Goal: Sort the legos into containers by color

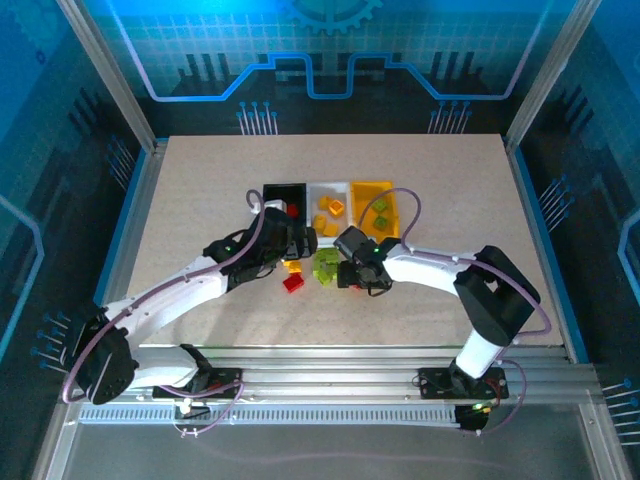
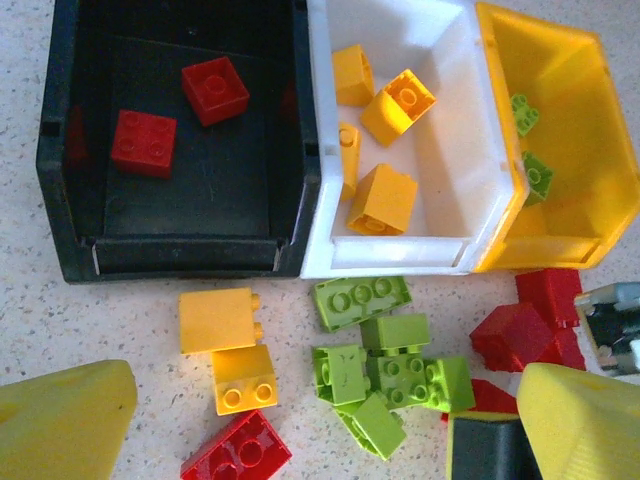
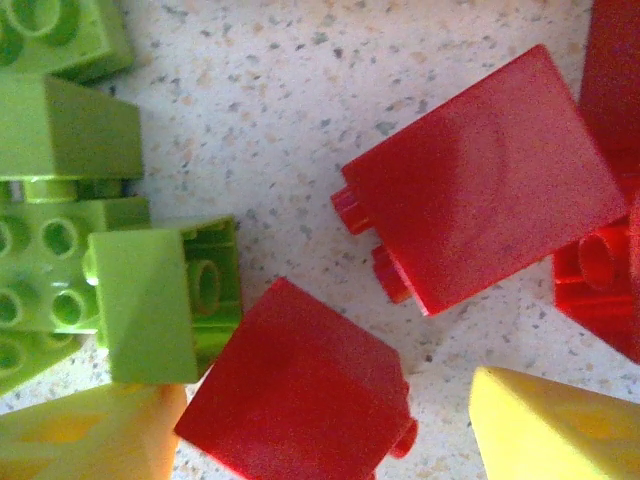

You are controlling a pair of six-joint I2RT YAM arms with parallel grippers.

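The black bin [image 2: 60, 150] holds two red bricks [image 2: 215, 90]. Beside it, the white bin [image 2: 318, 150] holds several yellow-orange bricks [image 2: 398, 105], and the yellow bin [image 2: 600, 120] holds two green bricks [image 2: 537, 172]. In front of the bins lie two yellow bricks [image 2: 217, 320], a red brick [image 2: 236, 455], a clump of green bricks [image 2: 395, 370] and more red bricks [image 2: 520, 335]. My left gripper [image 2: 320, 425] is open wide above this loose pile. My right gripper [image 3: 320, 420] is open low over the table, with a red brick [image 3: 300, 390] between its fingers and a gap on the right side.
The three bins [image 1: 328, 187] stand side by side at mid-table, with both grippers [image 1: 295, 245] [image 1: 350, 265] close together just in front of them. Bare tabletop [image 1: 200, 190] stretches to the left, right and back. A metal frame edges the table.
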